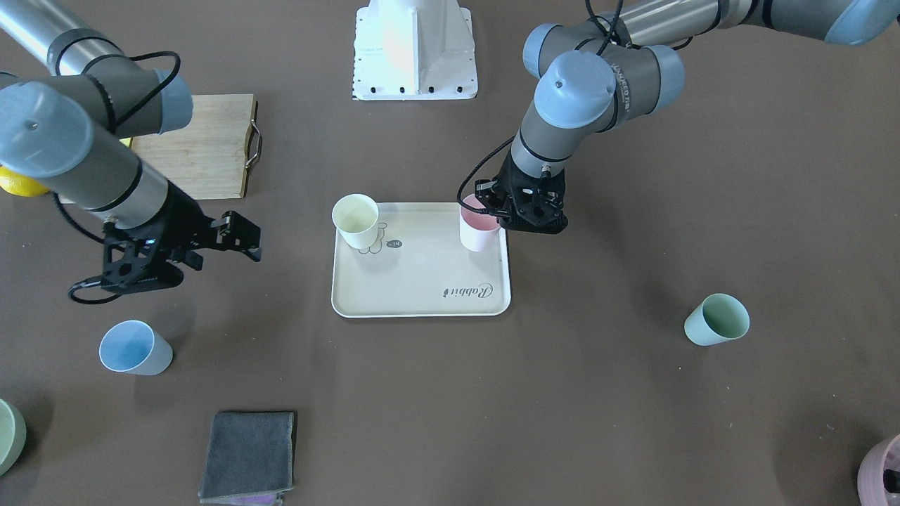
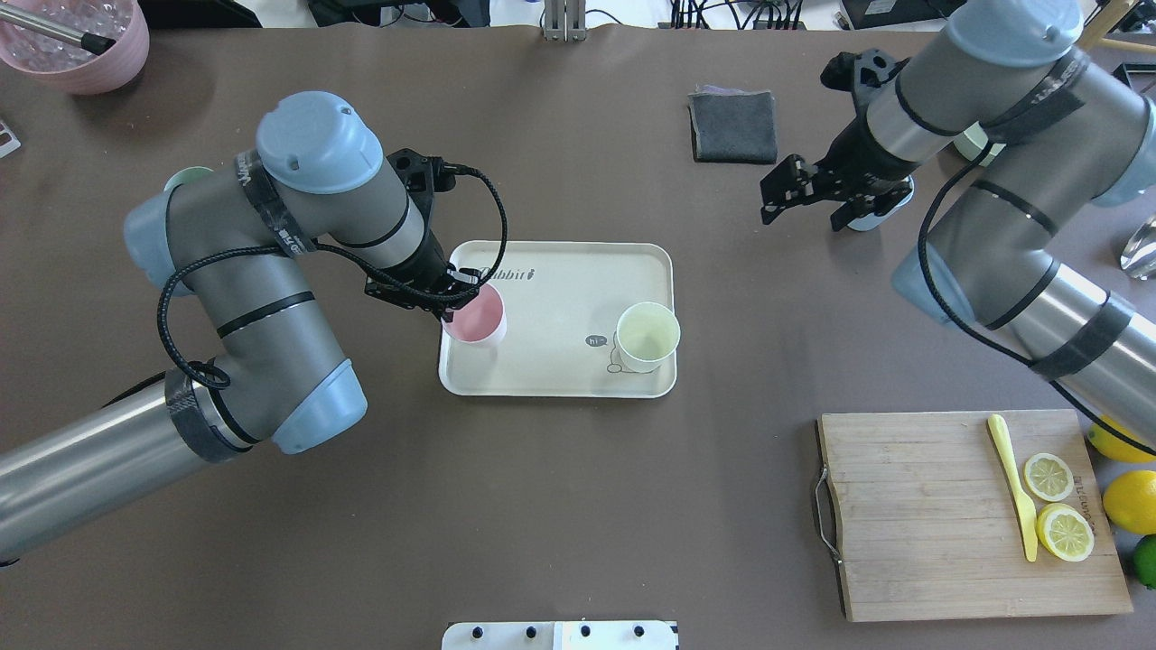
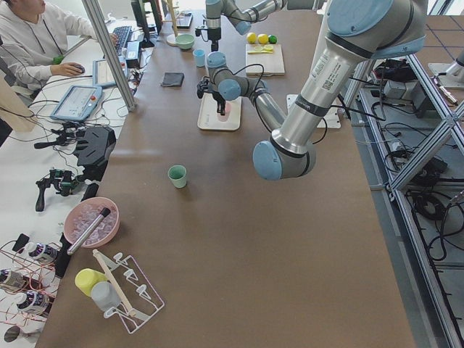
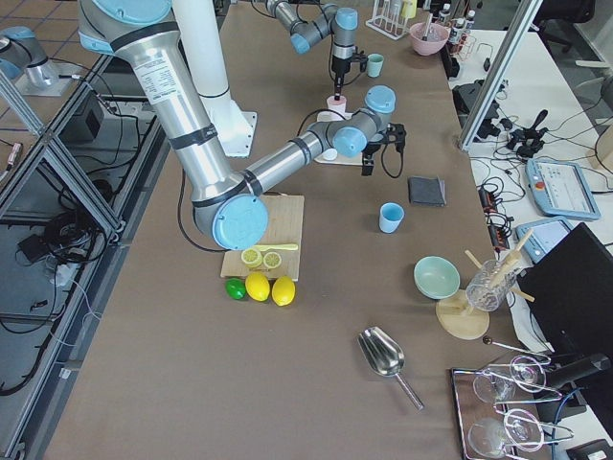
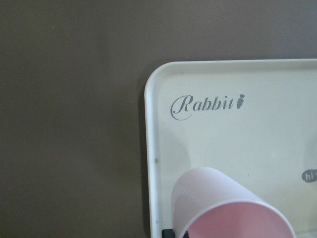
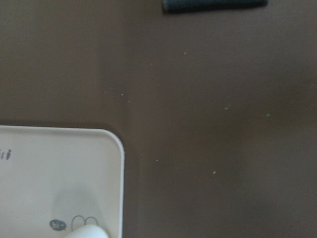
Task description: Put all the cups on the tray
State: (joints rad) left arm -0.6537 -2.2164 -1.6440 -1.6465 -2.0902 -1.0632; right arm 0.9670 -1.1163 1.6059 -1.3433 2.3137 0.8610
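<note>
A: Item one: pink cup [image 5: 233, 213], cut off by the left wrist view's bottom edge; we cannot see whether the left hand [image 1: 494, 209] closes on it.

B: Item two, overhead: mint cup [image 2: 185, 174] mostly behind the left arm [image 2: 226, 235]; blue cup [image 2: 890, 212] half behind the right hand [image 2: 784, 188].

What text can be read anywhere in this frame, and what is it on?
"Rabbit", in script, on the tray.
"hi", in a dark speech bubble on the tray.
Lettering on the left arm's band and a stamp on the cutting board: too blurred to read.
</note>
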